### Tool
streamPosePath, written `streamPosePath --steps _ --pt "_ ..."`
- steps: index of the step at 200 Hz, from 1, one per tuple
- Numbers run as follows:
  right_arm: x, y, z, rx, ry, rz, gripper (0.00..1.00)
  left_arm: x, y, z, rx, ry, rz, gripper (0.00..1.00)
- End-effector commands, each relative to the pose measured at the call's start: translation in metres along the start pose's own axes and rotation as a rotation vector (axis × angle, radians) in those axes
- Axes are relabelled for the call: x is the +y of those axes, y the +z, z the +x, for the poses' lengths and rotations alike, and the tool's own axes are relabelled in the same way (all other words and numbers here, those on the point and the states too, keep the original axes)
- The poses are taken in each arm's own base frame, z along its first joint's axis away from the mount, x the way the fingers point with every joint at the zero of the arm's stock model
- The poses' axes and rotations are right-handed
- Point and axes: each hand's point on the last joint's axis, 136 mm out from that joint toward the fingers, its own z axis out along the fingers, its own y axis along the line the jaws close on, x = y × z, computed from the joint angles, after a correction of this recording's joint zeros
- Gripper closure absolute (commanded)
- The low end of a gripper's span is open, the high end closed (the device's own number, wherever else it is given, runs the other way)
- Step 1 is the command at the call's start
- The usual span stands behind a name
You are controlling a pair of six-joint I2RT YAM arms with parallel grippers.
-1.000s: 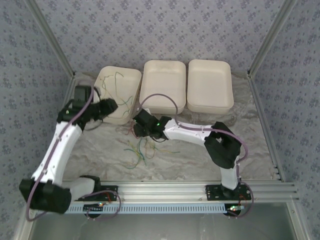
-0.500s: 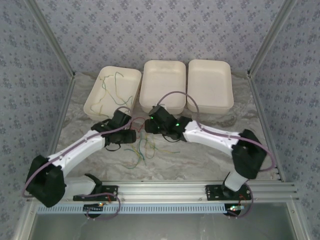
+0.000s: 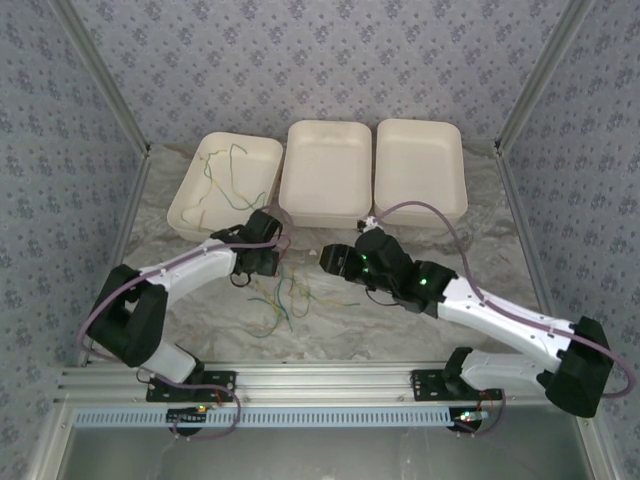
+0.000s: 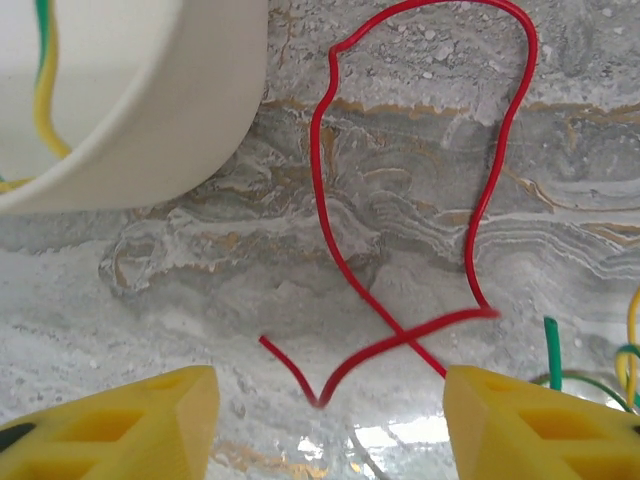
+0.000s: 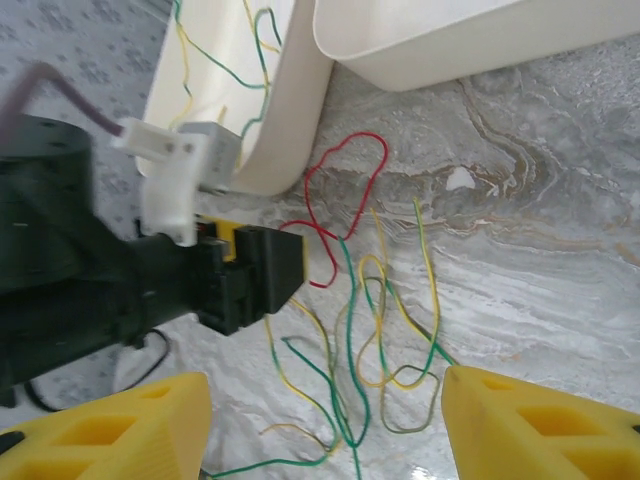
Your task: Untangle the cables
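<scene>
Marbled grey tabletop [image 3: 420, 315] fills my top feed, boxed in by blue patterned panels [image 3: 300, 60]. I see the left arm [image 3: 190, 268] and the right arm [image 3: 500, 315] both reaching inward, their heads close together in front of a row of three white trays at the far side: left tray [image 3: 262, 160], middle tray [image 3: 325, 175], right tray [image 3: 420, 170]. A few green and yellow wires [image 3: 215, 175] lie inside the left tray.

On my left wrist feed, the left gripper [image 4: 330, 420] has its fingers spread wide with nothing between them. It hangs over the red cable [image 4: 400, 200], which lies looped on the marble just beside that tray's corner.

The right gripper [image 5: 325, 430] is likewise wide apart and holds nothing. Beneath it a tangle of green and yellow cables [image 5: 370, 350] sprawls on the table, and the red loop meets its tray-side end.
</scene>
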Motion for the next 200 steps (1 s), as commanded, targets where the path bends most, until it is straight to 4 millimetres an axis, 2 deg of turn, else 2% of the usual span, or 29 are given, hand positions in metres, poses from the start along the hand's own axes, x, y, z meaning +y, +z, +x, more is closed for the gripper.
streamPosePath --steps 1,18,32,68,90,112,162,200 --pt "0.006 -0.013 -0.006 -0.018 0.068 -0.044 0.35 0.001 0.005 -0.015 -0.015 0.043 -0.022 0.46" --pt "0.006 -0.018 -0.009 -0.027 0.067 -0.04 0.35 0.0 0.011 -0.012 0.008 0.047 -0.02 0.57" --pt "0.003 -0.019 -0.009 -0.033 0.069 -0.033 0.35 -0.003 0.015 -0.01 0.014 0.044 -0.011 0.62" --pt "-0.005 -0.015 -0.007 -0.035 0.072 -0.011 0.35 -0.004 0.013 -0.012 -0.008 0.04 0.004 1.0" --pt "-0.009 -0.015 -0.007 -0.04 0.069 0.005 0.36 -0.004 0.002 -0.017 -0.045 0.048 0.01 1.0" --pt "-0.01 -0.017 -0.008 -0.05 0.062 0.008 0.37 -0.003 -0.017 -0.026 -0.106 0.053 0.024 1.0" --pt "-0.013 -0.028 -0.016 -0.09 0.026 0.038 0.38 -0.007 -0.095 -0.055 -0.319 0.008 0.158 1.0" --pt "-0.011 -0.041 -0.024 -0.125 0.009 0.024 0.38 -0.018 -0.151 -0.065 -0.454 -0.004 0.339 1.0"
